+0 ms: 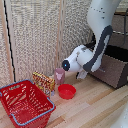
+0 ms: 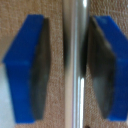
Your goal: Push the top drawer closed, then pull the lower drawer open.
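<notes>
- Looking from the side, I see a deep brown box sticking out on the exterior view's right. I think it is the lower drawer [image 1: 113,73], and its dark inside shows from above.
- Above it is a dark front set further back. I take it for the top drawer [image 1: 121,25], and it looks pushed in, but that corner is blurry.
- So the push part seems done and the pull part looks well on its way or finished. I cannot tell how much further the box could slide.
- The end effector [image 2: 74,67] is right at a drawer handle. In the wrist view the silver bar handle [image 2: 75,20] runs between the two blue pads [image 2: 27,65].
- The pads are apart, with the bar in the middle. They have closed on it and are most likely gripping it.
- In the exterior view the big white arm hides the end effector.
- Out in front of the drawer the wooden surface [image 1: 95,107] is bare, so there is room to move back.
- The red bowl [image 1: 66,91], pink cup [image 1: 59,75] and snack box [image 1: 43,81] stand near the arm's elbow.
- The red basket [image 1: 25,102] is well apart from the drawers.
</notes>
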Robot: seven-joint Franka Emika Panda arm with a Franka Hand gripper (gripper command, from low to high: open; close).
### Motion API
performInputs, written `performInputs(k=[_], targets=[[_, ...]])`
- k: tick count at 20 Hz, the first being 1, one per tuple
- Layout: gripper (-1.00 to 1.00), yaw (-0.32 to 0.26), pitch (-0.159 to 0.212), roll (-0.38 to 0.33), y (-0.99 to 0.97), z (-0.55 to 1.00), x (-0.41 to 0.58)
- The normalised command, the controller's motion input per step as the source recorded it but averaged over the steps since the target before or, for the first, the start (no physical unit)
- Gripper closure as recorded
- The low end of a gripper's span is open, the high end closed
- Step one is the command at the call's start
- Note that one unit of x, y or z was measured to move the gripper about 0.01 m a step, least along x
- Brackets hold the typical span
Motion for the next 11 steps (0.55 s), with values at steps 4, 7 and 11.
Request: performInputs(k=[4, 7, 11], targets=[[-1.00, 0.042, 0.000, -0.005, 0.07, 0.27, 0.181], [-1.00, 0.047, 0.000, 0.054, 0.10, 0.25, 0.179], [-1.00, 0.017, 0.002, 0.107, 0.16, 0.27, 0.292]])
